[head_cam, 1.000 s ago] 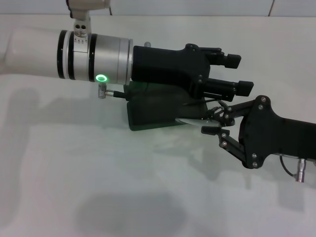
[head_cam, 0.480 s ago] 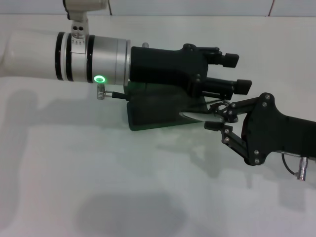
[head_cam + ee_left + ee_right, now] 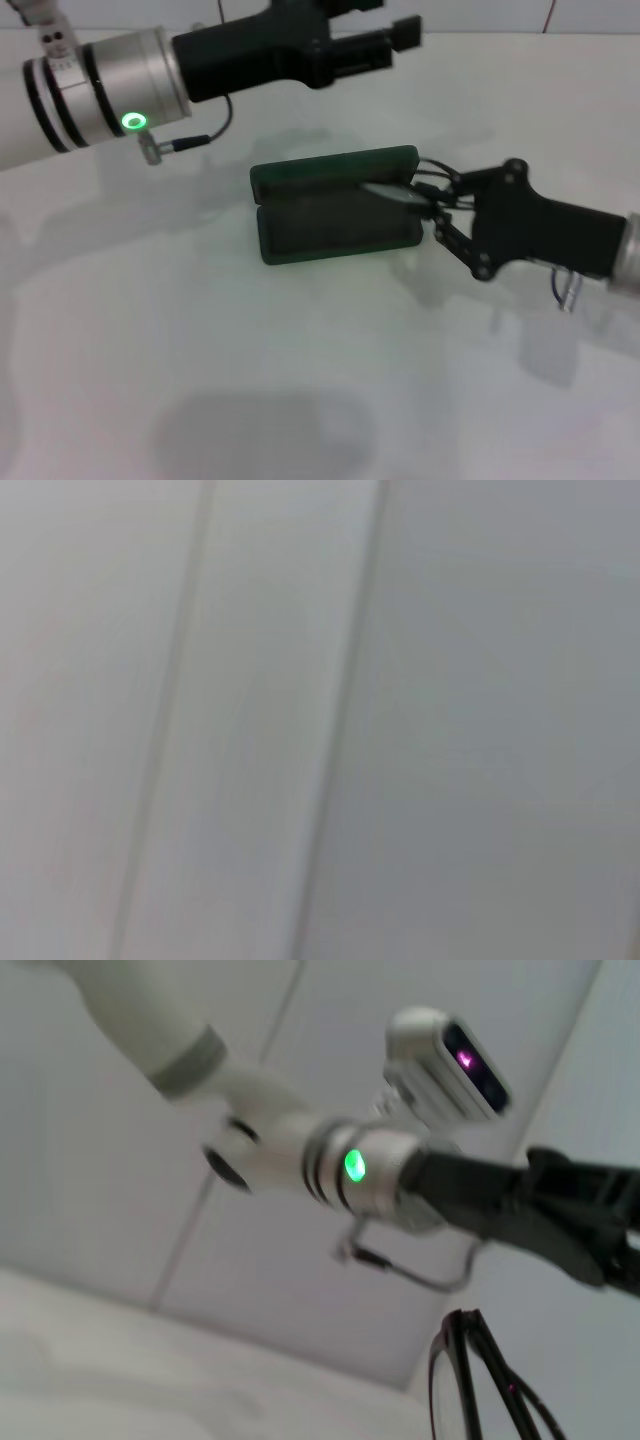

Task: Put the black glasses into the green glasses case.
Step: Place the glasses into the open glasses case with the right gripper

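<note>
Black glasses (image 3: 408, 192) tilt lens-first into green glasses case (image 3: 335, 205), lengthwise.

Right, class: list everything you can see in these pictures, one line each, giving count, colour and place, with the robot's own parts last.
Dark green hinged hard glasses case: one, green, lying open in the middle of the table, dark inside.
Thin black-framed glasses: one pair, black, at the case's right end, held by the right tool, reaching over the open case.
White table: one, white, under everything.
Left tool: one, black, on a silver and white arm with a green light, raised at the far side, above and behind the case, holding nothing.
Right tool: one, black, coming in from the right at the case's right end, gripping the glasses.
</note>
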